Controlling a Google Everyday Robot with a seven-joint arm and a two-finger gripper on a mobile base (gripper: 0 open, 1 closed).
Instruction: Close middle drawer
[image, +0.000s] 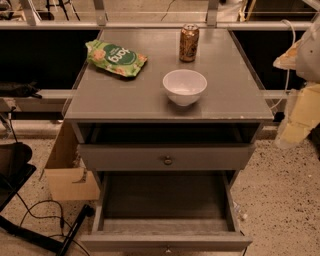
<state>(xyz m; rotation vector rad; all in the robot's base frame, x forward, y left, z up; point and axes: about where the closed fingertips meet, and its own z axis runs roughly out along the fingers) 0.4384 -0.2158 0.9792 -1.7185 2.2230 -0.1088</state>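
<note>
The middle drawer (165, 205) is pulled far out toward me, and its long grey interior is bare. Its flat front (165, 242) lies at the bottom edge of the view, with the small knob (167, 249) partly cut off. Above it, a slimmer drawer front (125, 157) with a round knob (167, 160) stands slightly out under the cabinet top. My gripper (295, 122) shows as a pale shape at the right edge, beside the cabinet's right front corner. It is above and to the right of the open drawer and touches nothing.
On the cabinet top (120, 95) stand a white bowl (184, 86), a brown can (189, 43) and a green snack bag (115, 58). A cardboard box (67, 170) and black cables (45, 220) lie on the floor at the left. A rail runs behind.
</note>
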